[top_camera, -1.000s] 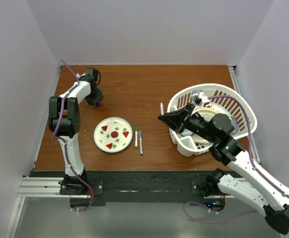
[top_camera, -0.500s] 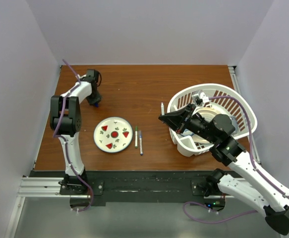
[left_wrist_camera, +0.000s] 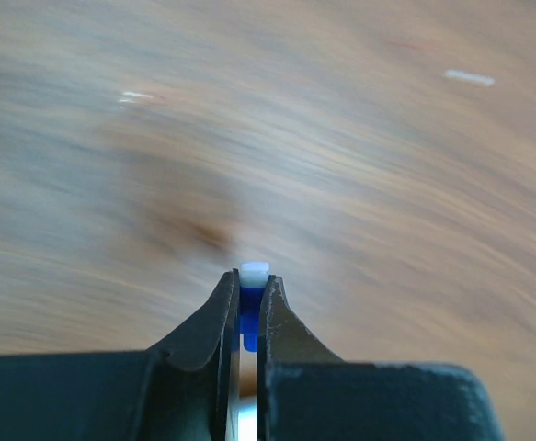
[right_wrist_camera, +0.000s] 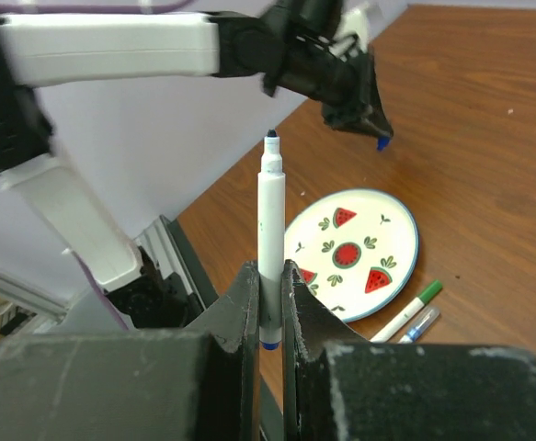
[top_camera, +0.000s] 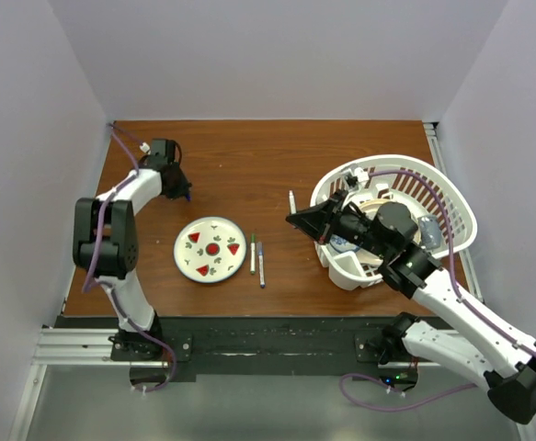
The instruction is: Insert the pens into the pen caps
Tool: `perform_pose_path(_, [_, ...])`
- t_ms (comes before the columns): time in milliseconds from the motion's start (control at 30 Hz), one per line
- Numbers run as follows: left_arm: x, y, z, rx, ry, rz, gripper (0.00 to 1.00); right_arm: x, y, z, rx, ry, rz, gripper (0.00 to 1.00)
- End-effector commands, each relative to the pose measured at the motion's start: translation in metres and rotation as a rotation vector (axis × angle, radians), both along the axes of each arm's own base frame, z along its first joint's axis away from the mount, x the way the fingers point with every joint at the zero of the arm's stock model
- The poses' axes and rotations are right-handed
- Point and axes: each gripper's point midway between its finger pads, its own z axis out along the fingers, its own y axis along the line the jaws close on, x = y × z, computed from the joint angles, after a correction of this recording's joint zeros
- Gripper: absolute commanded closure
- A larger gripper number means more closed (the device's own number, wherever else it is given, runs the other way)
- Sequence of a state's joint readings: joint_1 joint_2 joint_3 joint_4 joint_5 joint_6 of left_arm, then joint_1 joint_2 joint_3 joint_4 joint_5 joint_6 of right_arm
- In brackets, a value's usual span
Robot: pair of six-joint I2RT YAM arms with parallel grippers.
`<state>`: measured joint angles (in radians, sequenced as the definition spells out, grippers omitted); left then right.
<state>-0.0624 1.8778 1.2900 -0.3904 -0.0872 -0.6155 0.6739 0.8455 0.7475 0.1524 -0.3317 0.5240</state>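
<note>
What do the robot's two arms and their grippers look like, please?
Both arms, the left arm and right arm, have white links with black joints. A purple cable runs along each. The left gripper and right gripper have black, tapered fingers.

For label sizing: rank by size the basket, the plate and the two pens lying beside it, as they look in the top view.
1. basket
2. plate
3. green-tipped pen and darker pen: too alike to rank.
</note>
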Motion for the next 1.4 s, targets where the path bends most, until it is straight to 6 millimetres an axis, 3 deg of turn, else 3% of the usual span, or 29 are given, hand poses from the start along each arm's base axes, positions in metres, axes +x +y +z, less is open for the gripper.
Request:
perform_pose_path(0, [0.011,-0.075,0.102,-0.265,-0.378,-0.242,1.0,0.01,0.011,0.011,0.041,-0.001,0.01,1.0])
perform_pose_path(67, [0.005,-0.109,0.136,-0.356,-0.504,-0.345,1.0,0.017,0.019,0.001,0.041,0.026,0.018,1.0])
perform_pose_path(167, [-0.022,-0.157,0.186,-0.5,-0.654,-0.499,1.0,0.027,0.03,-0.008,0.051,0.06,0.027,1.0])
perform_pose_path(233, [-0.049,-0.18,0.207,-0.638,-0.7,-0.57,1.0,0.03,0.038,-0.01,0.07,0.068,0.038,1.0])
perform_pose_path(267, [-0.06,-0.192,0.242,-0.685,-0.829,-0.633,1.0,0.035,0.043,-0.019,0.061,0.091,0.038,1.0])
perform_pose_path(300, [-0.071,-0.198,0.243,-0.744,-0.831,-0.631,1.0,0.036,0.047,-0.021,0.062,0.098,0.043,1.0])
perform_pose_path(367, [-0.086,-0.205,0.27,-0.784,-0.935,-0.652,1.0,0.04,0.052,-0.023,0.077,0.11,0.038,1.0])
perform_pose_path(400, [-0.091,-0.207,0.27,-0.81,-0.937,-0.644,1.0,0.041,0.055,-0.028,0.076,0.118,0.038,1.0])
perform_pose_path(467, [-0.104,-0.21,0.289,-0.844,-1.003,-0.66,1.0,0.043,0.059,-0.026,0.102,0.115,0.036,1.0])
perform_pose_path(533, [-0.113,-0.209,0.295,-0.888,-1.025,-0.644,1.0,0.047,0.061,-0.031,0.112,0.13,0.021,1.0])
perform_pose_path(567, [-0.12,-0.206,0.308,-0.906,-1.078,-0.638,1.0,0.047,0.061,-0.03,0.123,0.125,0.018,1.0])
perform_pose_path(733, [-0.13,-0.202,0.312,-0.916,-1.109,-0.587,1.0,0.049,0.062,-0.024,0.147,0.109,0.013,1.0])
perform_pose_path(933, [-0.143,-0.211,0.312,-0.983,-1.083,-0.597,1.0,0.046,0.067,-0.018,0.158,0.099,0.042,1.0])
perform_pose_path(1367, [-0.143,-0.221,0.306,-0.956,-1.052,-0.604,1.0,0.035,0.071,-0.016,0.155,0.081,0.054,1.0])
